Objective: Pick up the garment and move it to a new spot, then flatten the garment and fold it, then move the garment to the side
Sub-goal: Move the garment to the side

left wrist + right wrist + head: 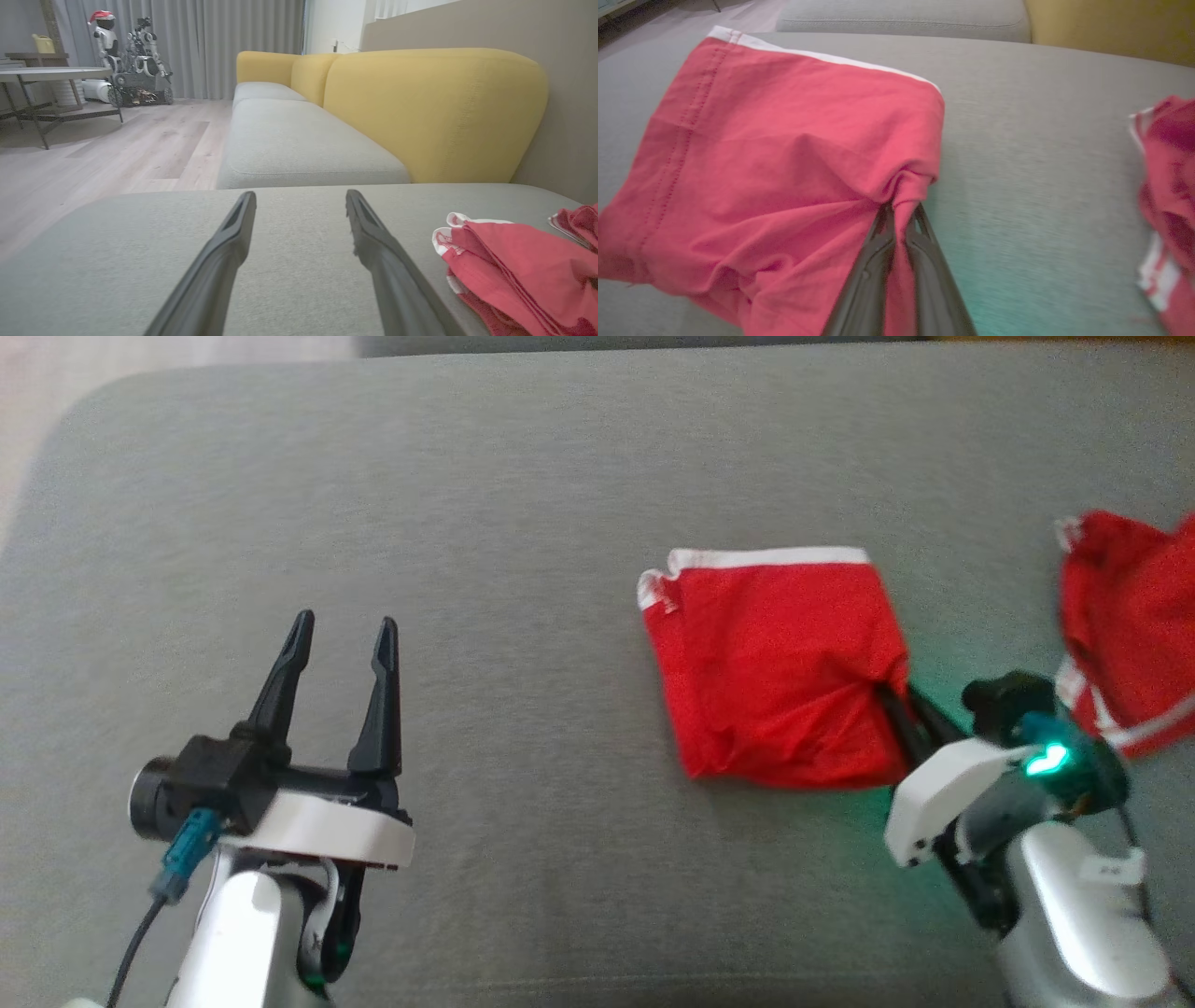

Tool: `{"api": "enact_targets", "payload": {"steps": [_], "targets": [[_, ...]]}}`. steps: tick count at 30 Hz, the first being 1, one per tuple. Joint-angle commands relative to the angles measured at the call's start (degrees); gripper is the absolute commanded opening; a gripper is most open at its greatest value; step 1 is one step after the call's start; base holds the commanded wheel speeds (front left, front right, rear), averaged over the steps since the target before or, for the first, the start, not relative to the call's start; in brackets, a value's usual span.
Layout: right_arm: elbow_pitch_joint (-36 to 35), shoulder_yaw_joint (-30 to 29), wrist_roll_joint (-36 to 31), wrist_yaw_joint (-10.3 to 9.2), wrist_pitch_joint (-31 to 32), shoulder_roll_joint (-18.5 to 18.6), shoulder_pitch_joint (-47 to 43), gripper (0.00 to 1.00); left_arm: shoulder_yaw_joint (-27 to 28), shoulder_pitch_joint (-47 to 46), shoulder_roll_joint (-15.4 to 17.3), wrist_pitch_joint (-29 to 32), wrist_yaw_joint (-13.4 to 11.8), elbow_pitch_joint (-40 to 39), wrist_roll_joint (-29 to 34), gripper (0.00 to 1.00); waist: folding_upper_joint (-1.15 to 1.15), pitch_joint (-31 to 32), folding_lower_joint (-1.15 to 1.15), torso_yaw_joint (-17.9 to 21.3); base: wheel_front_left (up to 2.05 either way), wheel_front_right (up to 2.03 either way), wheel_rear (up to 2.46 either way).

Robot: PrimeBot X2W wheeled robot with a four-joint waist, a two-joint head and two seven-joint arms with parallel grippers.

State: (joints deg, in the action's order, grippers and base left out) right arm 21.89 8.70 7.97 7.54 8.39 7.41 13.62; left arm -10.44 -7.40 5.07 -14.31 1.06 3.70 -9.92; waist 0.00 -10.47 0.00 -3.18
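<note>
The right gripper [893,698] is clamped on the near right corner of the folded red garment [775,663], which lies flat on the grey cushion [420,476], probably to drag it sideways; the left gripper [344,621] hangs open, well apart, out of the way

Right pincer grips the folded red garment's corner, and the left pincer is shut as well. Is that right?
No: the left pincer is open and empty, as the head view shows. The right pincer does grip a corner of the garment.
</note>
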Motion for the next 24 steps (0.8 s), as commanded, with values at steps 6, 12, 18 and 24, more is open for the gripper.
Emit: {"api": "enact_targets", "payload": {"steps": [6, 12, 18, 24], "targets": [[-8.4, -2.7, -1.1, -0.05, 3.4, 5.6, 2.9, 0.0, 1.7, -4.7, 0.8, -0.7, 0.8, -2.6, 1.6, 1.0, 0.0, -3.8, 0.0, 9.4, 0.0, 0.0, 0.0], [-11.4, -10.3, -1.7, -0.05, 4.8, 9.9, 8.7, 0.0, 1.3, -7.1, 1.3, -0.7, 1.6, -2.8, 2.3, 1.0, 0.0, -7.5, 0.0, 12.3, 0.0, 0.0, 0.0], [-10.6, -17.9, -2.1, -0.05, 5.4, 12.5, 14.3, 0.0, 0.3, -9.7, 1.4, -0.7, 2.4, -2.5, 2.8, 1.0, 0.0, -11.4, 0.0, 13.2, 0.0, 0.0, 0.0], [-8.2, -22.9, -1.0, -0.05, 5.5, 14.2, 17.8, 0.0, 0.0, -11.7, 2.3, -0.7, 2.9, -2.6, 3.3, 1.0, 0.0, -15.4, 0.0, 14.3, 0.0, 0.0, 0.0]]}}
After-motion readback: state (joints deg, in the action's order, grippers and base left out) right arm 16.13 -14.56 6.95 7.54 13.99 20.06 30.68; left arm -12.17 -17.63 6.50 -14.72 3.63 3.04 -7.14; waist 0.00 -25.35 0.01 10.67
